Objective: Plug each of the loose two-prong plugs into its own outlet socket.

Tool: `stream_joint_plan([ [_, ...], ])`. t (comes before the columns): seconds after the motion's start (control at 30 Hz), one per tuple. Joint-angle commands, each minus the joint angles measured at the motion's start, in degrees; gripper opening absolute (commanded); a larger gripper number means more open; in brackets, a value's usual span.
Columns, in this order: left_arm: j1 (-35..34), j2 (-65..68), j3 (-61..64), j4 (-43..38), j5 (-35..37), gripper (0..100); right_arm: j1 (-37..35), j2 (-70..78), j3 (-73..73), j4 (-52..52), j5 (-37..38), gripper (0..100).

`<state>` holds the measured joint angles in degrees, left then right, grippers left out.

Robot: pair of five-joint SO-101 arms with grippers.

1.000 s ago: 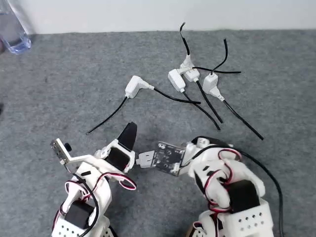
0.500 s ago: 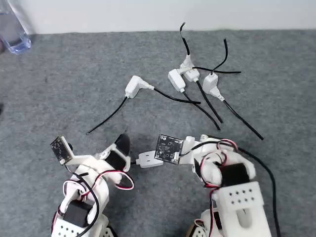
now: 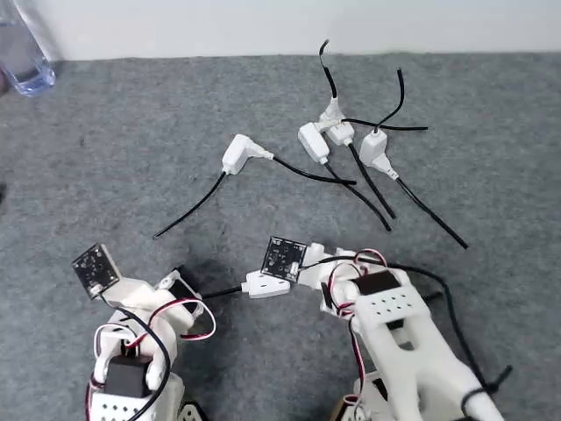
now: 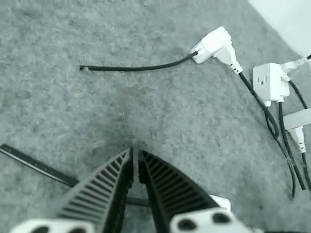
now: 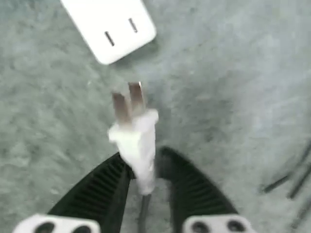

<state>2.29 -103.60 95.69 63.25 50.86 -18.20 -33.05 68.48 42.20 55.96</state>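
Near the socket, right tool grips plug, left tool grips cord.

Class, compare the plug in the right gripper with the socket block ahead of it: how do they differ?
The plug sticks out two metal prongs; the socket block shows two slots. The plug is clamped in the right gripper; the socket block lies on the carpet. Both are white.
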Motion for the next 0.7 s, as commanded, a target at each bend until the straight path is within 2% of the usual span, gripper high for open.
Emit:
stream_joint_plan([
  [0.0,-0.26,-0.7,-0.31,0.09,-0.7,2,-0.31,0.4,-1.76,1.54,-1.58,29.4],
  [0.07,-0.26,-0.7,-0.31,0.0,-0.7,2,-0.48,-0.84,-1.85,4.35,-1.49,31.1],
  [0.3,-0.26,-0.7,-0.31,-0.09,-0.7,2,-1.63,-9.1,-9.05,19.12,0.7,26.6],
  [0.47,-0.26,-0.7,-0.31,-0.18,-0.7,2,-3.21,-10.07,-12.48,16.22,0.88,26.3],
  [0.67,-0.26,-0.7,-0.31,-0.18,-0.7,2,-6.9,2.07,-12.75,8.31,-2.46,26.3],
])
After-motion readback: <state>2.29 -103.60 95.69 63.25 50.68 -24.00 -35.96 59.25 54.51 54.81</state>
